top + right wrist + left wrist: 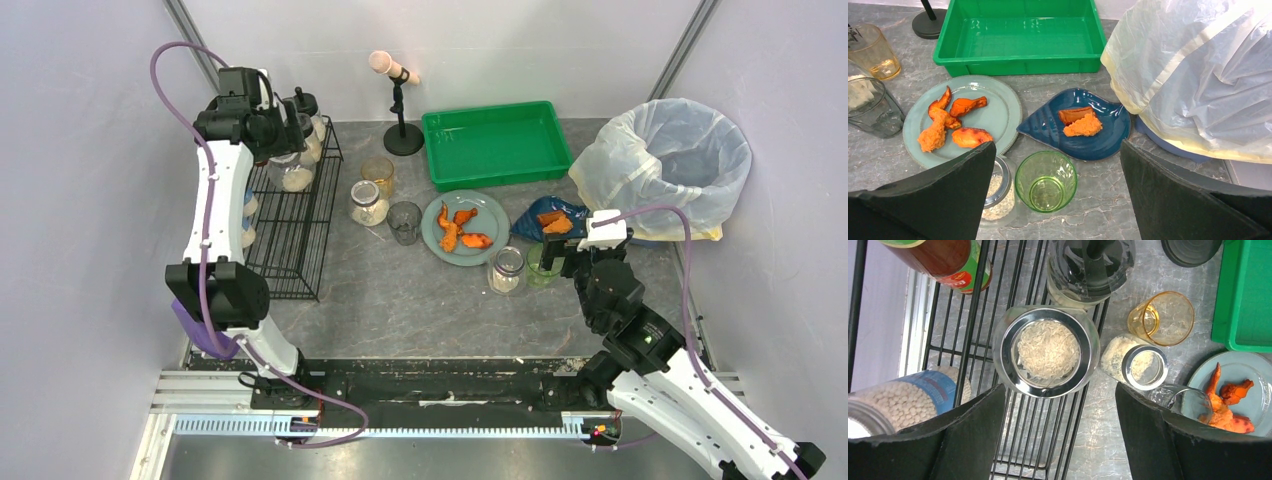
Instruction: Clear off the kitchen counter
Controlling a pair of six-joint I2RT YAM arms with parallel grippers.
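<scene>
Your left pincer (1059, 390) hangs wide open, empty, above the clear glass rice jar (1048, 350) on the black wire rack (1023, 440). Your right pincer (1058, 145) (likewise open, empty) hovers over the green glass tumbler (1046, 181) on the dark grey mottled tabletop (400, 300).

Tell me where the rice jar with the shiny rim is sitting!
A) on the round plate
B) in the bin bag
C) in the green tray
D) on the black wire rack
D: the rice jar stands on the thin bars of the black wire rack, not on a plate or in the tray.
</scene>
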